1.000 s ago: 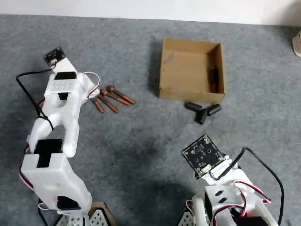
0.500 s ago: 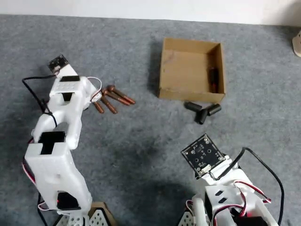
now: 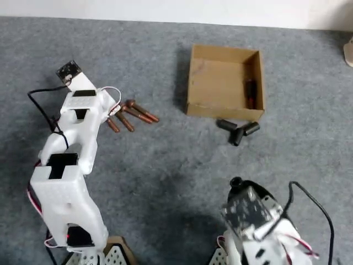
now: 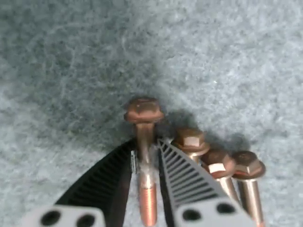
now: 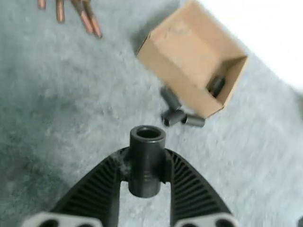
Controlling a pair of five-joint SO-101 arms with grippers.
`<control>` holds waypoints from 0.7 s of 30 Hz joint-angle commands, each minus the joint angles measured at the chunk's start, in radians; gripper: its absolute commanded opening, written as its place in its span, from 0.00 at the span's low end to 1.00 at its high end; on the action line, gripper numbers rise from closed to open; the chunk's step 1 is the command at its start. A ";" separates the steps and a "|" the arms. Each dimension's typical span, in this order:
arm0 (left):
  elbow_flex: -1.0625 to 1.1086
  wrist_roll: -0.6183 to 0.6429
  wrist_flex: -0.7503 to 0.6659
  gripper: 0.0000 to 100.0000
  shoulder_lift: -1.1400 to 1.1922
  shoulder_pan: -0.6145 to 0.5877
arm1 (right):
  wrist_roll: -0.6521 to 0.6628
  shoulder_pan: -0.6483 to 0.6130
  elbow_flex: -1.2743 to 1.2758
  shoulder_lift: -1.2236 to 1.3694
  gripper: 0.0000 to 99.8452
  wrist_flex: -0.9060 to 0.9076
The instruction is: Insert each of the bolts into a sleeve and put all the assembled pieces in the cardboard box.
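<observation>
Bolt [image 4: 144,111] pinched in left gripper [image 4: 147,144]; three bolts [image 4: 217,163] loose beside it; right gripper [image 5: 146,158] clamps one sleeve [image 5: 147,137]; three sleeves [image 3: 237,131] lie outside cardboard box [image 3: 215,83]; one dark piece [image 3: 250,94] inside; most remains.

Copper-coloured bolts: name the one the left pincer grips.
The copper-coloured hex-head bolt at the row's end, shank clamped in the left pincer; three others lie loose alongside.

Bright, even light; soft shadow left of cardboard box [image 3: 220,109]; darker patch on carpet [image 3: 165,187] centre.
</observation>
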 commanded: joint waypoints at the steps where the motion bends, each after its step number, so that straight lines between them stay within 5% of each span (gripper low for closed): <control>1: -0.061 0.003 0.021 0.01 -0.019 -0.013 | -0.015 -0.035 -0.004 -0.051 0.01 -0.013; 5: -0.053 0.003 0.175 0.01 -0.113 0.019 | -0.035 -0.035 -0.002 -0.054 0.01 -0.022; 12: -0.051 0.000 0.448 0.01 -0.394 0.134 | -0.261 -0.051 0.002 -0.054 0.01 -0.165; 21: -0.050 -0.003 0.632 0.01 -0.710 0.225 | -0.411 -0.351 0.111 -0.054 0.01 -0.237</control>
